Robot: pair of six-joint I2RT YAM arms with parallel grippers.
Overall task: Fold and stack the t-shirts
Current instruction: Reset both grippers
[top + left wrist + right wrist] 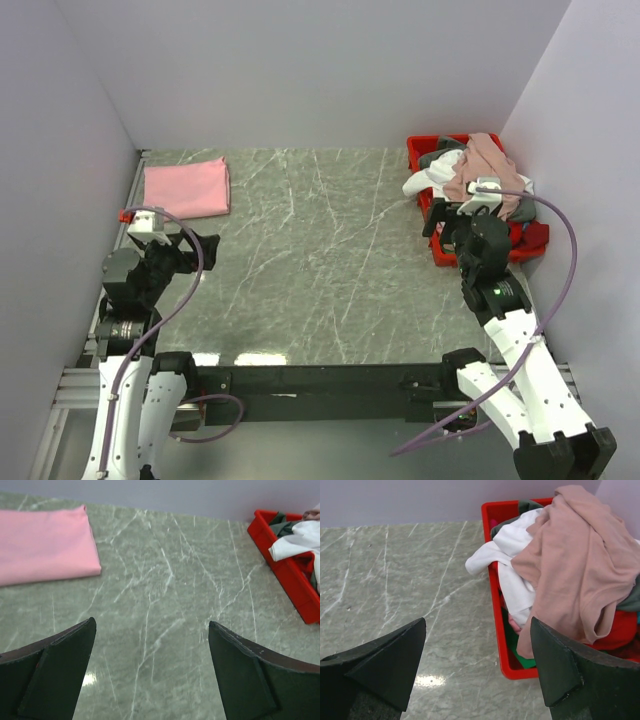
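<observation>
1. The left pincer (151, 630) hangs over the table (320, 250) near its left edge, jaws spread wide with nothing between them.
2. The light pink t-shirt (186, 188) lies folded flat at the table's far left corner, apart from that pincer.
3. The right pincer (477, 622) is also wide and empty, close by the red bin (492, 580) at the far right.
4. The bin holds a loose heap. The dusty rose t-shirt (580, 565) is draped on top, and the white t-shirt (512, 555) beneath it spills over the bin's left wall.
5. The grey t-shirt (527, 506) shows at the far end, and the red t-shirt (620, 630) sits low on the right.
</observation>
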